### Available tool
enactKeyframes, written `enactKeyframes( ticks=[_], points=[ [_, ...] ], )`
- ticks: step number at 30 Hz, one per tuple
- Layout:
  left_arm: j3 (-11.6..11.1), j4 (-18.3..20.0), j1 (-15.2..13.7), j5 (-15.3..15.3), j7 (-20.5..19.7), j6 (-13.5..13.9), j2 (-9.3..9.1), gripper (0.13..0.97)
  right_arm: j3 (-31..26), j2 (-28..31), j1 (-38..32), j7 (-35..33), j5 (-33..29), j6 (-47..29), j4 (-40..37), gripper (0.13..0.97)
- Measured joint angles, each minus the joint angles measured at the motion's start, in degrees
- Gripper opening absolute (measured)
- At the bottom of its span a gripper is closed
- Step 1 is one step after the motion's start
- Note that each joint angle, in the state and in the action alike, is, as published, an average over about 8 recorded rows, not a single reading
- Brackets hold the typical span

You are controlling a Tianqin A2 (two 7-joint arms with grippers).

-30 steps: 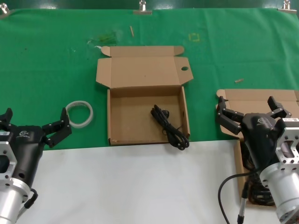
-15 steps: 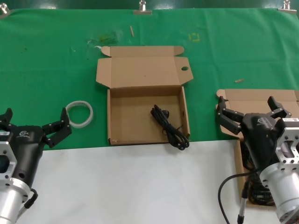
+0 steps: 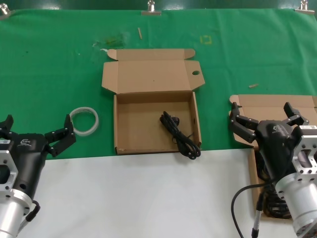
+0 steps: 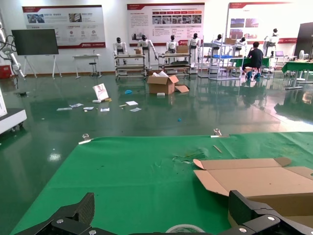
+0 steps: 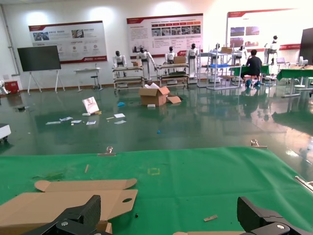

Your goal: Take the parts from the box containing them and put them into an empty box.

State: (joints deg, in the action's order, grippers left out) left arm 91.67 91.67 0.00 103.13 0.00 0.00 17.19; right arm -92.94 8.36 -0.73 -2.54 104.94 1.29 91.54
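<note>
The box with the round-holed flap (image 3: 153,74) lies open at the table's middle, and one black power cord (image 3: 179,135) rests in its front right corner. The plain-lidded box (image 3: 275,102) sits at the right, mostly covered by my right arm; dark cords (image 3: 271,204) show in it beside the arm. My right gripper (image 3: 262,113) hovers open over this box, holding nothing. My left gripper (image 3: 37,128) is open at the left front edge, also holding nothing. The holed lid (image 5: 63,203) appears in the right wrist view beyond the open right gripper (image 5: 168,220).
A white ring (image 3: 84,120) lies on the green cloth (image 3: 49,74) between my left gripper and the middle box; it also shows just past the left gripper (image 4: 161,215). A small wooden chip (image 3: 253,85) lies behind the right box. White tabletop (image 3: 143,198) runs along the front.
</note>
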Motion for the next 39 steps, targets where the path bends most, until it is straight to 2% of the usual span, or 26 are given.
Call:
enactKeyframes(
  ticks=[39],
  points=[
    [0.0,0.0,0.0,0.0,0.0,0.0,0.00,0.966,0.0,0.0,0.0,0.0,0.0,0.0,0.0,0.966]
  ],
)
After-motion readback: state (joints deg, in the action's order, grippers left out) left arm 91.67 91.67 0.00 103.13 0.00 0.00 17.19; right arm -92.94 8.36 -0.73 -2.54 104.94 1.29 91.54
